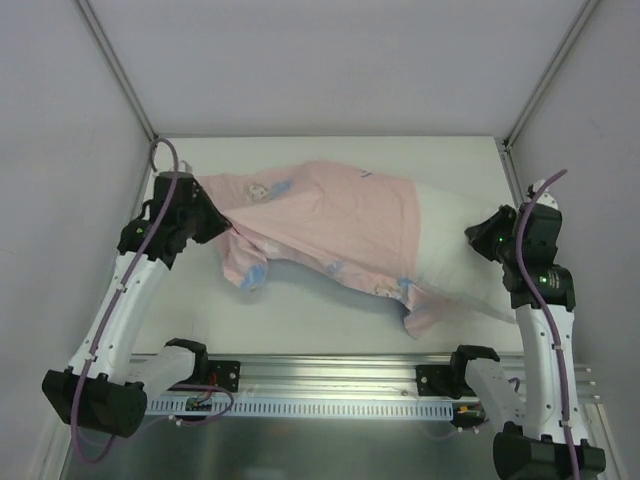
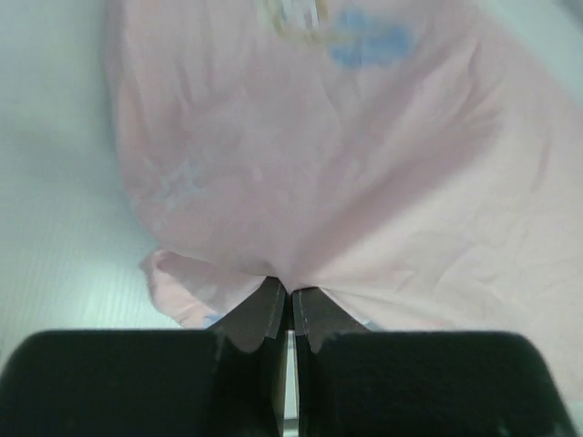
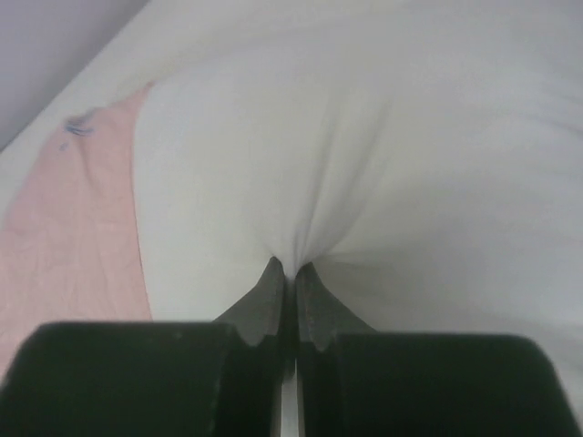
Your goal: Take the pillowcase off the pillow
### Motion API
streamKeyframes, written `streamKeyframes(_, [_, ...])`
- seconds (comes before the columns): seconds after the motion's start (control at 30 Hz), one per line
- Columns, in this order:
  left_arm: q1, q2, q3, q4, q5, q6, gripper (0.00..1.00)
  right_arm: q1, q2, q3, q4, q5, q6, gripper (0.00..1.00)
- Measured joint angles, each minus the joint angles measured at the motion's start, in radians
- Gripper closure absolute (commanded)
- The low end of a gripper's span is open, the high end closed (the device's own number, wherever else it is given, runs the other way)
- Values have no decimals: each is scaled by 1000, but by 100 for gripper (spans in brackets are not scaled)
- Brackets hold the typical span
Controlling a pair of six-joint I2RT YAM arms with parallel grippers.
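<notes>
Top view: your pillow [image 1: 452,252] lies across the table [image 1: 300,312], its right end bare of the pink pillowcase [image 1: 330,225].
Left wrist: your left gripper [image 2: 290,297] pinches pillowcase cloth.
Right wrist: your right gripper [image 3: 291,273] pinches the white pillow.

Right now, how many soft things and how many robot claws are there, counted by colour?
Pink pillowcase: 1
White pillow: 1
Black claws: 2, the left claw and the right claw
Total: 4
</notes>
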Motion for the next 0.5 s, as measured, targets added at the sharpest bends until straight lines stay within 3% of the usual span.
streamKeyframes(0.07, [91,-2,70,-15,26,19,100,-8,6,86,-32,38,0,99])
streamKeyframes(0.13, [258,-4,128,-27,86,37,100,-40,-2,145,-51,66,0,99])
streamKeyframes(0.3, [630,18,123,-75,288,51,100,-193,-8,138,-77,17,13,99])
streamKeyframes(0.5, [688,45,6,-78,397,40,100,-212,34,-11,-56,-63,35,99])
